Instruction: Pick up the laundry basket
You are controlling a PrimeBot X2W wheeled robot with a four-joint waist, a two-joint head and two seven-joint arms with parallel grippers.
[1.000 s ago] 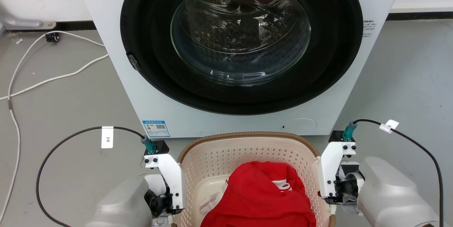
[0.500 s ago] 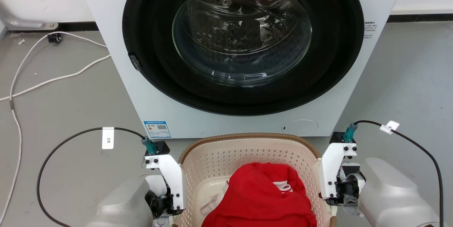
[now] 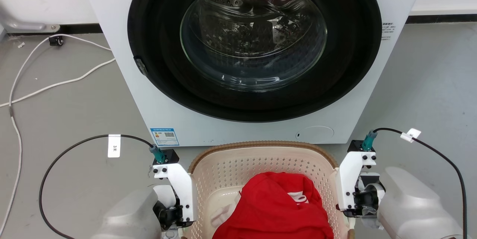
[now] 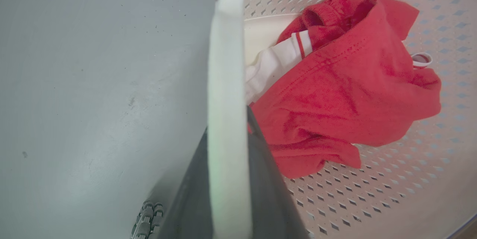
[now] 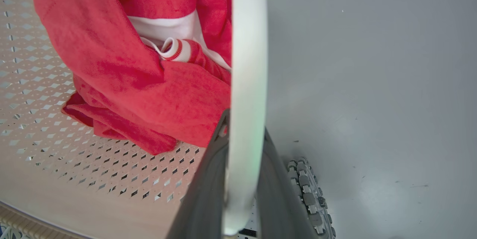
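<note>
The laundry basket (image 3: 231,166), cream with perforated walls and a brown woven rim, sits at the bottom centre of the head view, close in front of the washing machine. A red garment (image 3: 275,209) with white trim lies inside it. My left gripper (image 3: 173,213) is at the basket's left side. In the left wrist view its dark fingers (image 4: 270,194) are shut on the white side handle (image 4: 227,63). My right gripper (image 3: 357,198) is at the right side. Its fingers (image 5: 203,190) are shut on the other white handle (image 5: 248,52).
A white front-loading washing machine (image 3: 130,82) with a closed round glass door (image 3: 253,34) stands right behind the basket. White cables (image 3: 56,82) trail over the grey floor at the left. Black cables (image 3: 63,153) loop out from both wrists. Bare floor lies to either side.
The whole head picture has hardly changed. Both grippers keep the same hold on the basket's handles.
</note>
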